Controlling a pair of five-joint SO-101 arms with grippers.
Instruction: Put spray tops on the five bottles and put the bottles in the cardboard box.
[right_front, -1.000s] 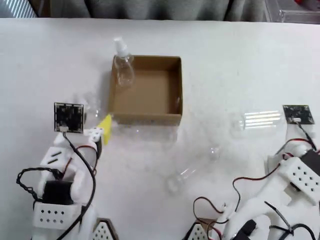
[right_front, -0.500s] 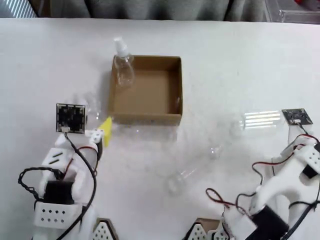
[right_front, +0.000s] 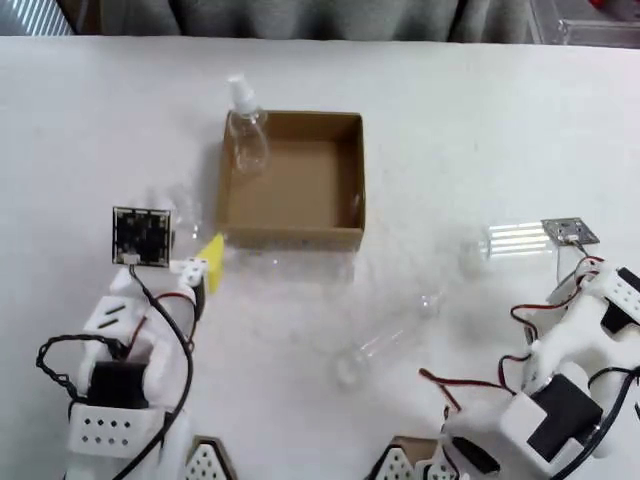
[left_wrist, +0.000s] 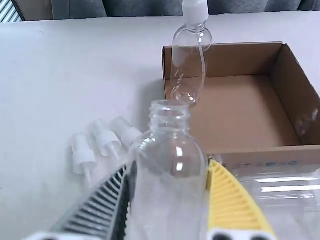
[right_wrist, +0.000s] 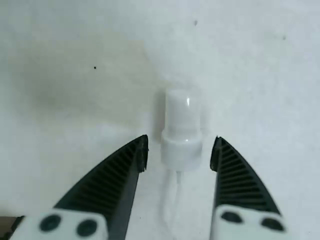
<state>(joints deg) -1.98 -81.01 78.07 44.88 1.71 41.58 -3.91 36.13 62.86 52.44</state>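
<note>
High view: brown cardboard box (right_front: 290, 238) mid white surface (right_front: 480, 120). A clear spray-capped bottle (right_front: 245, 135) sits at its 10 o'clock corner, apparently inside. Loose clear bottles (right_front: 365, 355) lie toward its 4–5 o'clock.

Left wrist view: left claw (left_wrist: 167, 167) clamps an upright clear uncapped plastic bottle (left_wrist: 170, 145). Spare white spray tops (left_wrist: 102, 145) lie nearby.

Right wrist view: right claw (right_wrist: 180, 141) is wide, straddling a lying white spray top (right_wrist: 182, 120), jaws clear of it. Suggest closing on the collar, not the tube, then hanging the tube straight to thread the neck.

Base of open bottle (left_wrist: 170, 170), top of capped bottle (left_wrist: 188, 65): outside the left wrist view.
</note>
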